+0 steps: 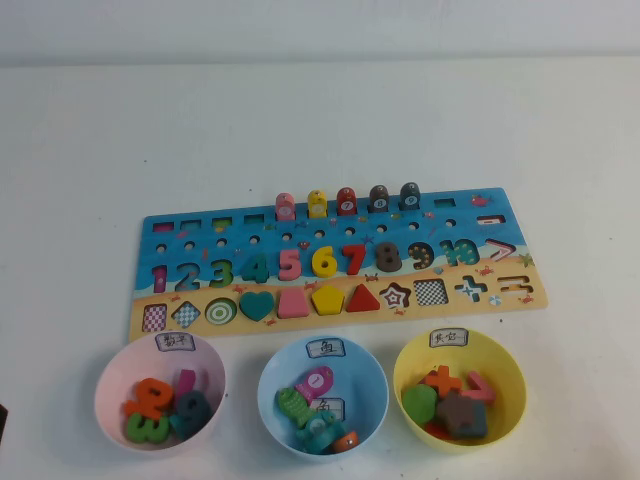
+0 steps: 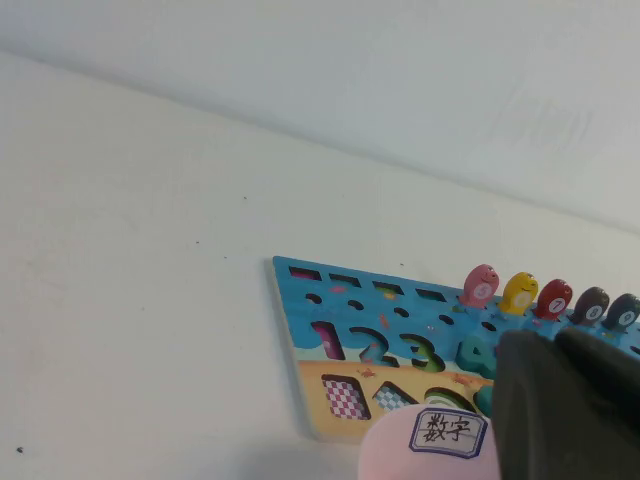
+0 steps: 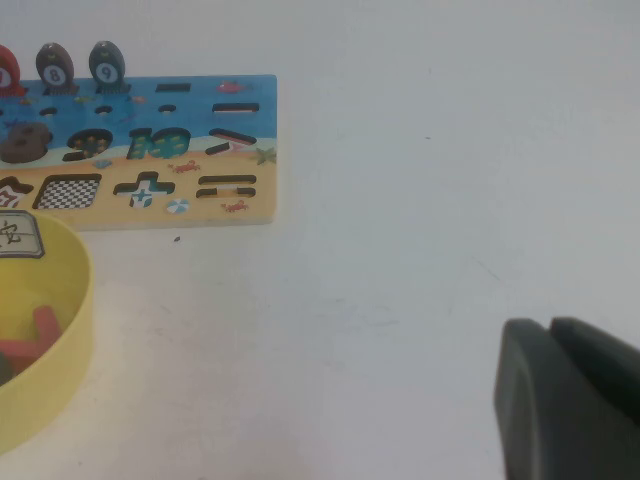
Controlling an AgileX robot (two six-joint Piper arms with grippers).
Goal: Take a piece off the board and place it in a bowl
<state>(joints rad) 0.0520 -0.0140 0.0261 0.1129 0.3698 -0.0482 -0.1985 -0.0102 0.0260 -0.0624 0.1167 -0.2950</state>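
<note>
The teal-green heart (image 1: 257,305) lies in its slot on the sandy lower band of the board (image 1: 530,295), between the empty round slot and the pink trapezoid. The yellow bowl (image 1: 515,370) stands in front of the board's right end and holds several pieces. Only a sliver of my left gripper shows in the high view. My left gripper (image 2: 555,340) is shut and empty, hovering near the pink bowl (image 2: 390,455) in front of the board's left part (image 2: 300,300). My right gripper (image 3: 548,325) is shut and empty above bare table, to the right of the yellow bowl (image 3: 75,300).
A pink bowl (image 1: 105,385) with number pieces and a light blue bowl (image 1: 265,385) with fish pieces stand in front of the board. Several fish pegs (image 1: 347,200) stand upright on the board's far edge. White table lies all around.
</note>
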